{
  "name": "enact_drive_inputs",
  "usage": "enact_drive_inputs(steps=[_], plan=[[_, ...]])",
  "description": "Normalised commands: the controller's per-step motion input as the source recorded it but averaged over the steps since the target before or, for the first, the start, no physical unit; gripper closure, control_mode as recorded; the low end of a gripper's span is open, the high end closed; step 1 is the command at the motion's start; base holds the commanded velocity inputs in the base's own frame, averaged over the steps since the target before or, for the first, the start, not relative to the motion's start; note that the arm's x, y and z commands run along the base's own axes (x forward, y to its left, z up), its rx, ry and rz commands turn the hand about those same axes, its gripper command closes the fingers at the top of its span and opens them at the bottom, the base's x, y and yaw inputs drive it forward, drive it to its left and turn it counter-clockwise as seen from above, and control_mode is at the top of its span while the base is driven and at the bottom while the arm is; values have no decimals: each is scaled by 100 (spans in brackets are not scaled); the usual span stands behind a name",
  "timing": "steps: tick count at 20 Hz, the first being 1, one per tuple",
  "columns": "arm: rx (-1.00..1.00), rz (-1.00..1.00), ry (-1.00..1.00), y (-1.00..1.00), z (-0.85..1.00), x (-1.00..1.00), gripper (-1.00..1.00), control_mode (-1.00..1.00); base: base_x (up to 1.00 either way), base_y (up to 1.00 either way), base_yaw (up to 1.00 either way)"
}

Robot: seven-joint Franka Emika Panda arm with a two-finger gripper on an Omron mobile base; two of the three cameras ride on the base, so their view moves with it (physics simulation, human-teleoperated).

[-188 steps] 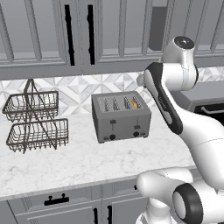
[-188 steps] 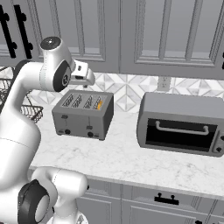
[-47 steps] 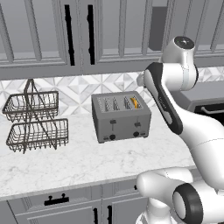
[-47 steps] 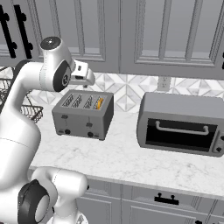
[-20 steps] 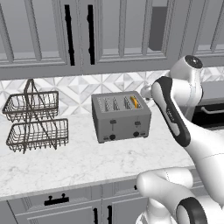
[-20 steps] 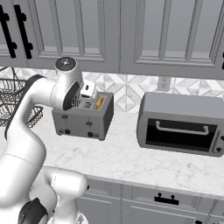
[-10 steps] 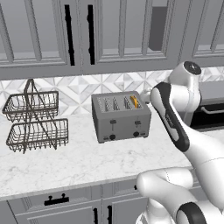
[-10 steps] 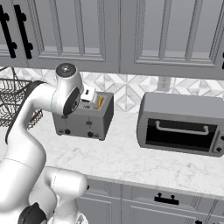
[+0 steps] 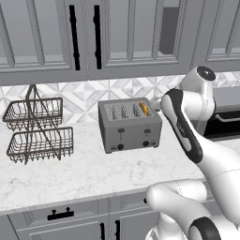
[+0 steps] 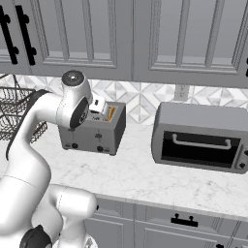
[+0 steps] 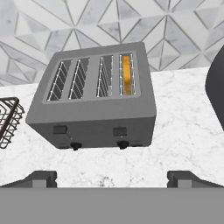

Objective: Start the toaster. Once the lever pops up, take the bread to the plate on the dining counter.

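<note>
1. Toaster (image 11: pixel 94 98) sits on the marble desk (image 11: pixel 183 127) against the tiled wall, its front with two black levers and two knobs turned toward me; the bread (image 11: pixel 126 74) stands in the slot at the toaster's right end.
2. My end effector (image 11: pixel 111 178) hangs above and in front of the toaster with its jaws spread wide and nothing between them.
3. As I judge it, the lever (image 11: pixel 119 131) below the bread's slot is the one to press, not the lever (image 11: pixel 60 129) at the toaster's far end.
4. I would come down squarely over that lever and push straight down its track, clear of the knob (image 11: pixel 123 143) just below.
5. A glancing push could shove the toaster toward the wire basket (image 9: pixel 38 129) beside it.
</note>
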Motion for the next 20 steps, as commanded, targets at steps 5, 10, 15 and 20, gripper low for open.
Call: enact_drive_inputs(steps=[5,10,15,20], plan=[[0,0,0,0,0,1,-100,-100,0,0,0],[0,0,0,0,0,3,-100,-100,0,0,0],[0,0,0,-2,0,3,-100,-100,0,0,0],[0,0,0,-1,0,4,-100,-100,0,0,0]])
